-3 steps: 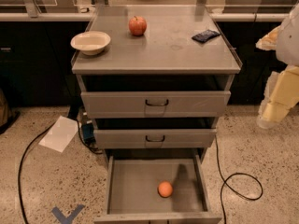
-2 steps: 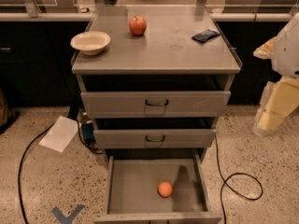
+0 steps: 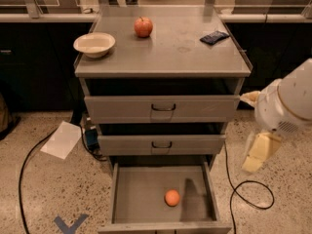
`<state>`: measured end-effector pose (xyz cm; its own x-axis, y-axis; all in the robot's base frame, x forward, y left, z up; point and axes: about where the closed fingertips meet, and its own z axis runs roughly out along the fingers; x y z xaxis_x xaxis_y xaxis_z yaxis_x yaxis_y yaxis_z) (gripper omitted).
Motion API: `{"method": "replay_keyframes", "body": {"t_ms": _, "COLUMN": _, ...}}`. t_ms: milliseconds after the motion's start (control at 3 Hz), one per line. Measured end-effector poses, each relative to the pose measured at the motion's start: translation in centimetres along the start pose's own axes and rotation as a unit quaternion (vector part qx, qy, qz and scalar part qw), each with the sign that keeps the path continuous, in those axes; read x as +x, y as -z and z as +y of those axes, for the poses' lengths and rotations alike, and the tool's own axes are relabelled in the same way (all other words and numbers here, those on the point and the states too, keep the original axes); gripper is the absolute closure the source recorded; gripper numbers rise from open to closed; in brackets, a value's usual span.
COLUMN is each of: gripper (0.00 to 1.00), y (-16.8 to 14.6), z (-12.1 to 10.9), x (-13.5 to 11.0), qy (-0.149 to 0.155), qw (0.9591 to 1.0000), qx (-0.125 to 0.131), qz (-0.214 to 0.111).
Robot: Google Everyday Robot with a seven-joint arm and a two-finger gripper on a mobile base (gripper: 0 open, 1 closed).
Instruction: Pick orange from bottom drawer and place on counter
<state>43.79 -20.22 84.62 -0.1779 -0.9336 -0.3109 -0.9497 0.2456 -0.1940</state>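
The orange (image 3: pixel 171 198) lies on the flat grey floor of the open bottom drawer (image 3: pixel 131 194), right of its middle and towards the front. The counter (image 3: pixel 170 52) is the grey top of the three-drawer cabinet. My gripper (image 3: pixel 257 155) hangs on the white arm to the right of the cabinet, outside the drawer, at about the height of the middle drawer. It is above and to the right of the orange and well apart from it.
On the counter are a red apple (image 3: pixel 143 27), a white bowl (image 3: pixel 94 44) and a dark blue packet (image 3: pixel 214 37). The two upper drawers are shut. A sheet of paper (image 3: pixel 62 139) and black cables (image 3: pixel 248 199) lie on the floor beside the cabinet.
My arm and gripper have come down and slightly left, towards the cabinet's right side. The orange and the drawer have not moved.
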Motion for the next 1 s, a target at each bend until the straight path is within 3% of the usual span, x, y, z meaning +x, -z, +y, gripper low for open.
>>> {"method": "replay_keyframes", "body": {"t_ms": 333, "gripper": 0.0, "y": -5.7, "z": 0.5, "x": 1.4, "qy": -0.014, "qw": 0.9991, "qx": 0.009, "qz": -0.039}}
{"method": "replay_keyframes", "body": {"t_ms": 1000, "gripper": 0.0, "y": -7.4, "z": 0.8, "x": 1.4, "qy": -0.02, "qw": 0.9981, "qx": 0.005, "qz": -0.059}}
